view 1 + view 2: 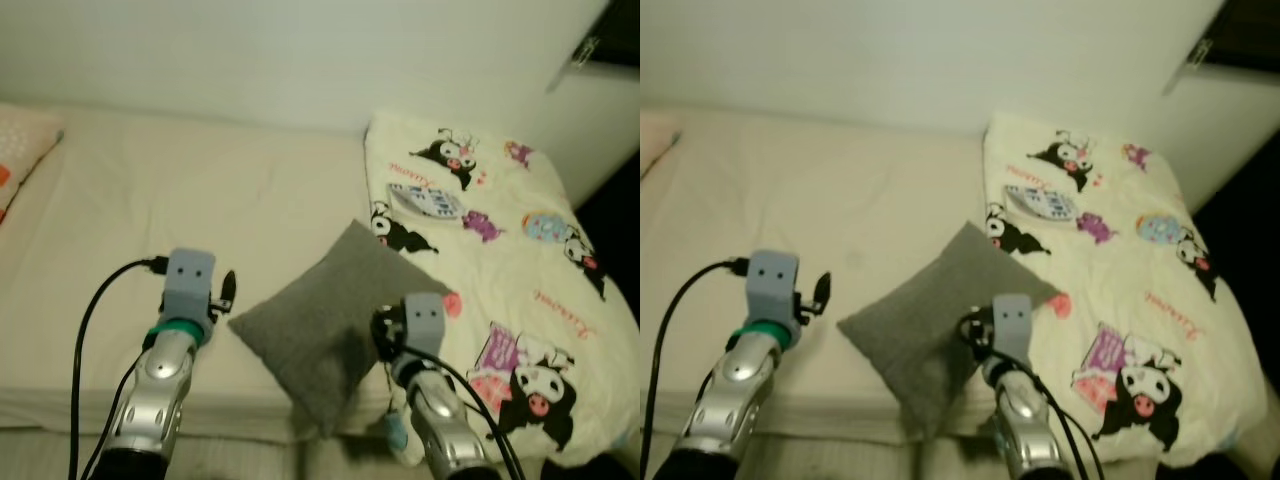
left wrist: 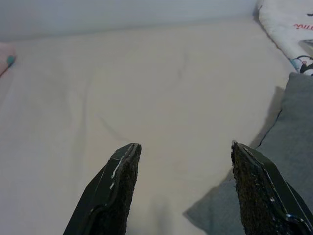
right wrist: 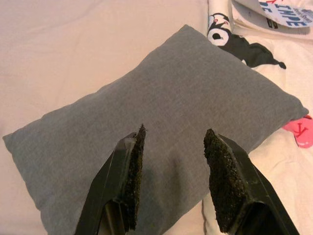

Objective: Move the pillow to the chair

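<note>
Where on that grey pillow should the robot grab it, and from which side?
Probably with both grippers, one at each end. The grey pillow lies flat and slantwise on the bed, partly over the cartoon blanket. The right gripper hangs open above its middle and could pinch the soft fabric from above; the left gripper, open beside the near-left corner, could close on that edge.

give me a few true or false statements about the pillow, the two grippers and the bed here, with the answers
1. The grey pillow lies on the bed. True.
2. The right gripper is shut on the pillow. False: its fingers are open above it.
3. The left gripper is open over the sheet, beside the pillow. True.
4. The cartoon-print blanket covers the whole pillow. False: the pillow lies uncovered, one corner at the blanket's edge.
</note>
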Controlling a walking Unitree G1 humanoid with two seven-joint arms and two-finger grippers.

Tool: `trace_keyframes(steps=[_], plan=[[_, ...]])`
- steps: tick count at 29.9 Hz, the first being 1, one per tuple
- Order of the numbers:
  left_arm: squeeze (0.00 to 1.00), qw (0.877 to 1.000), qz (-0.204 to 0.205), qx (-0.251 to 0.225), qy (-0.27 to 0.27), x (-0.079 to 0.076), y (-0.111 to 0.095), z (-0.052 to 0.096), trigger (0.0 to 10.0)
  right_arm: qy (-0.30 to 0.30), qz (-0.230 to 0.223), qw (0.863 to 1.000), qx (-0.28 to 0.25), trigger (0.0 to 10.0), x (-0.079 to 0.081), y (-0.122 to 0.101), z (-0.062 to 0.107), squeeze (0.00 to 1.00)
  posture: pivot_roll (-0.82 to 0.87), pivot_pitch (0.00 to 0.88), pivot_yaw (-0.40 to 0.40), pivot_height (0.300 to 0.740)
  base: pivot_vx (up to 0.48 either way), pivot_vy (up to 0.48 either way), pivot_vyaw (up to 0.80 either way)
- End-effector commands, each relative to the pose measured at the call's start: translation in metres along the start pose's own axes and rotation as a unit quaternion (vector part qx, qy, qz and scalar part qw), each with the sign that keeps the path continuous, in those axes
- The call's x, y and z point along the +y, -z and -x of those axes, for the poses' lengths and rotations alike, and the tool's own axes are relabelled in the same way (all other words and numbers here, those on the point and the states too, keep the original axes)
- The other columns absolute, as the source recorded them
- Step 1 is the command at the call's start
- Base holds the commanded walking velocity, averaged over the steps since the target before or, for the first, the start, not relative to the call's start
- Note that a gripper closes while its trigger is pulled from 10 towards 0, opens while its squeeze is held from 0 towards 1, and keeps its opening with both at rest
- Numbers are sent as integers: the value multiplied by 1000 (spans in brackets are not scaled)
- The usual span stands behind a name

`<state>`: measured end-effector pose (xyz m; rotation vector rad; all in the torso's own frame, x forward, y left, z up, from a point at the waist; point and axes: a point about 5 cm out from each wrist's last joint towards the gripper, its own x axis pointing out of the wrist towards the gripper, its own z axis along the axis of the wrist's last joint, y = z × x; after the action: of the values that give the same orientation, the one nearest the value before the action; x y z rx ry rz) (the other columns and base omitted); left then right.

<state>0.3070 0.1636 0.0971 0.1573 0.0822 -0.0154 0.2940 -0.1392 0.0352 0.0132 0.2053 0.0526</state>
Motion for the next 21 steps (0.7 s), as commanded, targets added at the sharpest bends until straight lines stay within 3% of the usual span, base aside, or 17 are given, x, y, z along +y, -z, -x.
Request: trace_keyframes(steps=[1,12,21], plan=[[0,1000,-2,19,8,-4,9,3,10000,15,-3,1000,21,10000,-8,10,5,0,112,3,-19,740,0,0,0],[0,1000,-8,23,14,-7,11,3,10000,26,4,999,25,10000,-10,13,7,0,110,5,-20,740,0,0,0],[0,1000,-8,17,14,-9,8,-2,10000,31,-3,999,22,10000,-12,11,6,0,108,12,-22,700,0,0,0]])
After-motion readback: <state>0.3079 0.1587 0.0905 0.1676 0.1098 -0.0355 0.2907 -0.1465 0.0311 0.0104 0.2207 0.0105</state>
